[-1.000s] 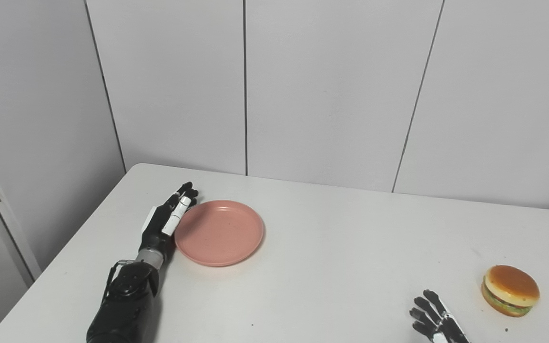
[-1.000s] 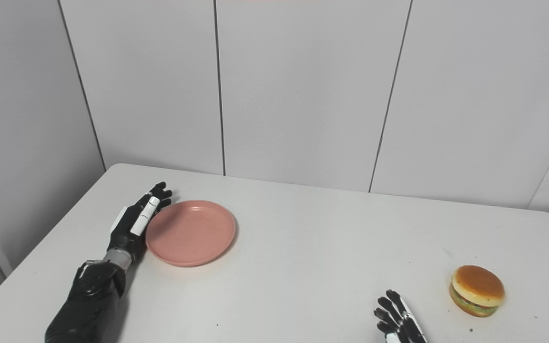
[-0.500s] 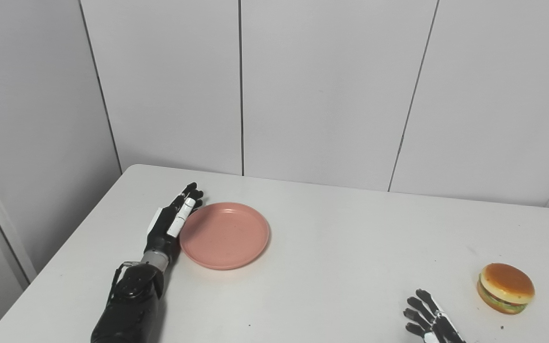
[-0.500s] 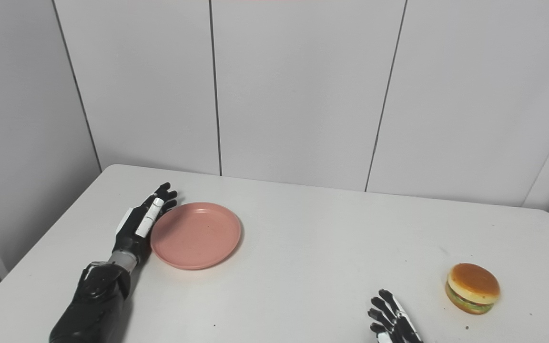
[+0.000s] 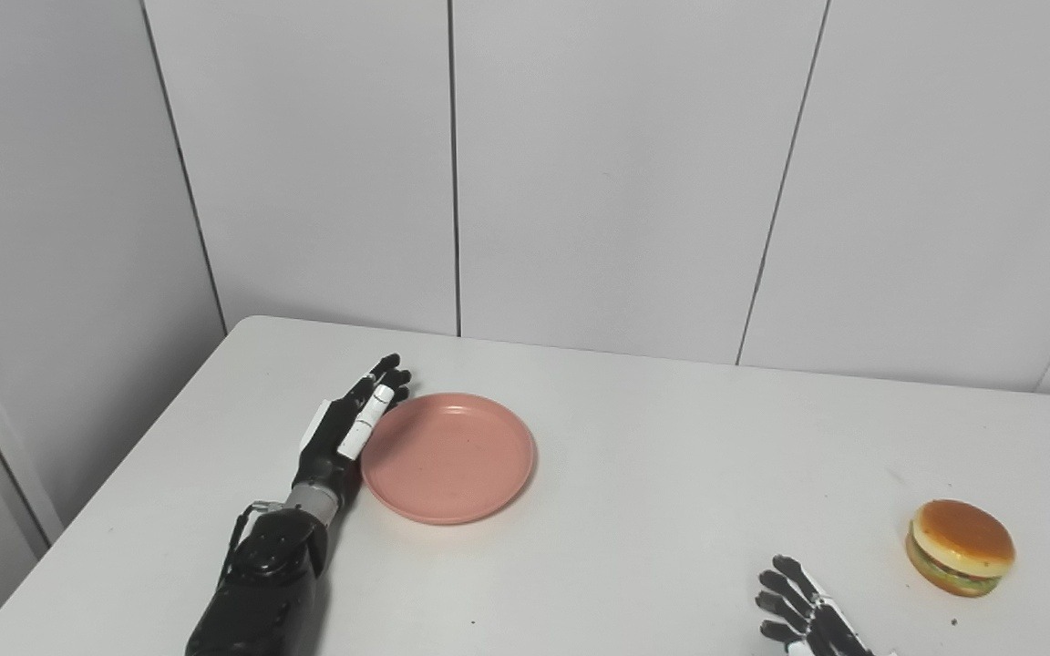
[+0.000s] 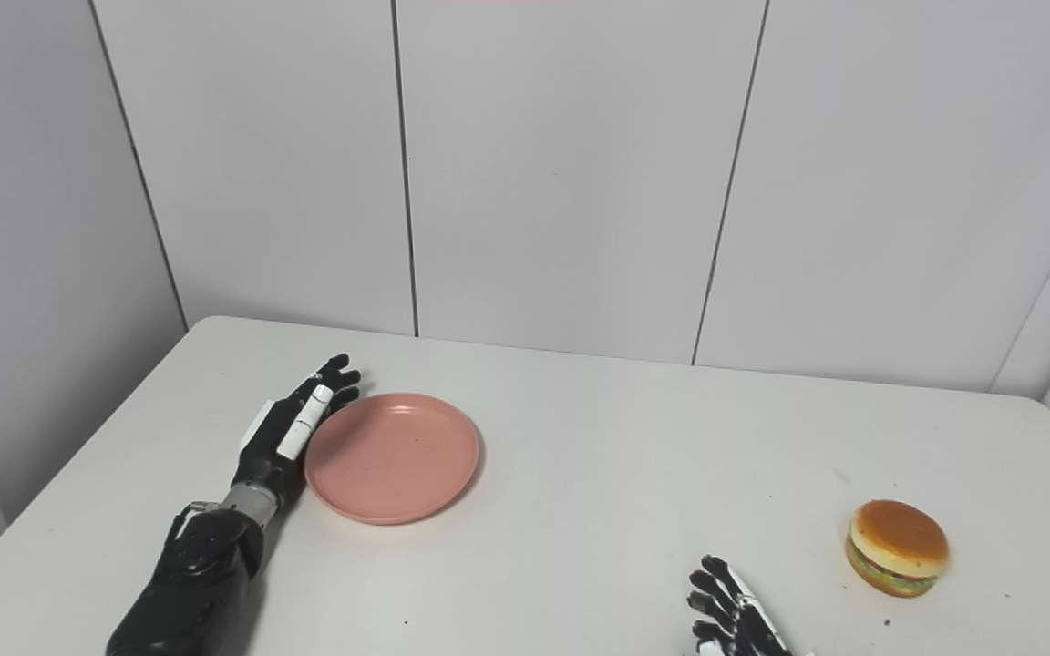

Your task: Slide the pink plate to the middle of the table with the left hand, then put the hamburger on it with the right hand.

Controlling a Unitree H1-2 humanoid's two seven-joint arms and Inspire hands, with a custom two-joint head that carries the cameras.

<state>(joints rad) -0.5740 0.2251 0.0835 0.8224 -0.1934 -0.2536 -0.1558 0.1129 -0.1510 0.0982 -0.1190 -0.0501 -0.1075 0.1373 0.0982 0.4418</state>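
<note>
A big white table [image 5: 634,474] is filling the lower part of both views, with plain grey wall panels [image 5: 616,173] standing behind its far edge. Only two things are lying on the table, and nothing is sitting between them, so the white top in the middle is bare.

The round pink plate [image 5: 448,456] is lying flat on the left half of the table, nearer the far edge than the near edge. The left hand [image 5: 346,431], black with white patches, is lying along the plate's left side. Its fingers [image 6: 323,383] are stretched out straight and kept close together, pointing to the far edge. The side of the hand is touching the plate's rim. It is holding nothing.

The toy hamburger [image 6: 897,548], with a brown bun and green and yellow layers, is sitting near the right edge of the table, well apart from the plate. The right hand [image 6: 733,614] is poking up at the near edge, just to the left of the hamburger and not touching it. Its fingers [image 5: 785,588] are spread apart and empty.
</note>
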